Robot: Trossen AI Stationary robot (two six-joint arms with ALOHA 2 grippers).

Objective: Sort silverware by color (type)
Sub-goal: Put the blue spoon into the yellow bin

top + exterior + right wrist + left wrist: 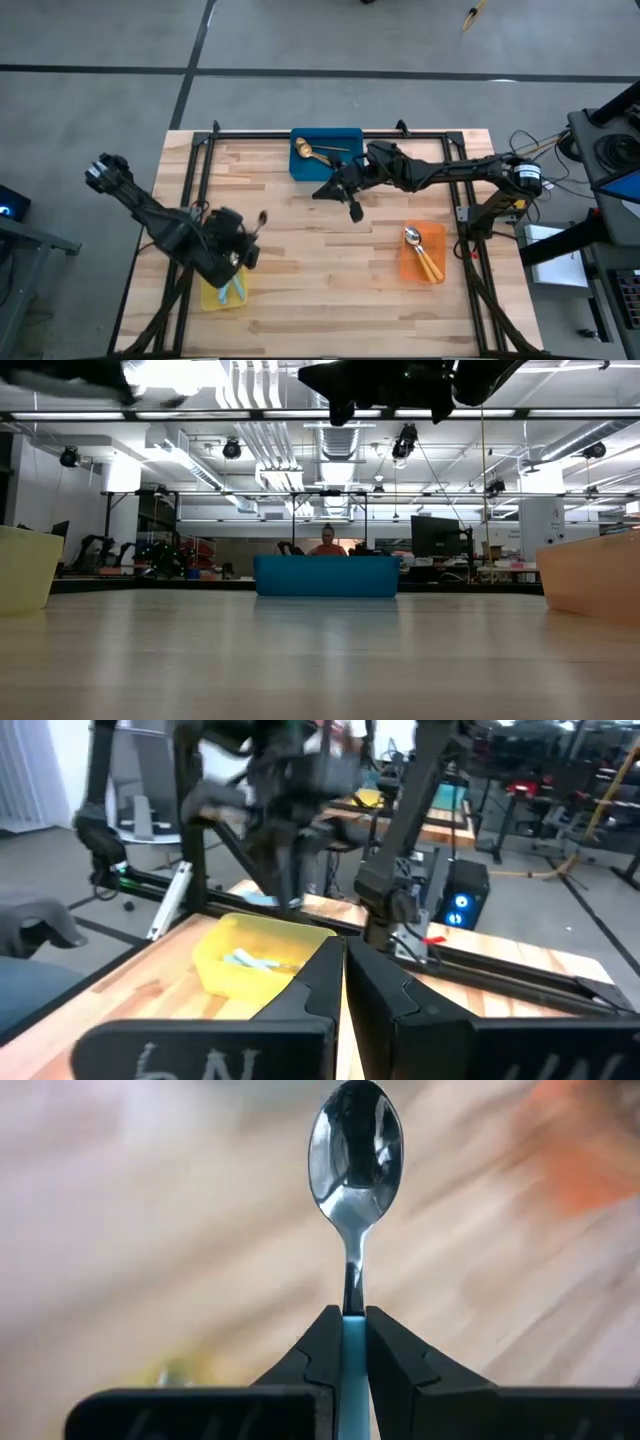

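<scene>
Left tool (348, 1342) clamps blue-handled spoon (354, 1155) (bowl forward) above yellow bin (212, 296); right tool (343, 972) closed, empty.

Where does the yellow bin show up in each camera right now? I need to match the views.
High view: yellow bin at lower left, partly under the left gripper.
Low view: its wall at the far left edge.
Left wrist view: not clearly visible; only a blurred yellowish spot.
Right wrist view: left of centre, blue-handled spoons inside.
Shared landmark: the wooden table.

No readable text, labels, brands or numbers anywhere; only blurred pale marks on both grippers' finger pads.
</scene>
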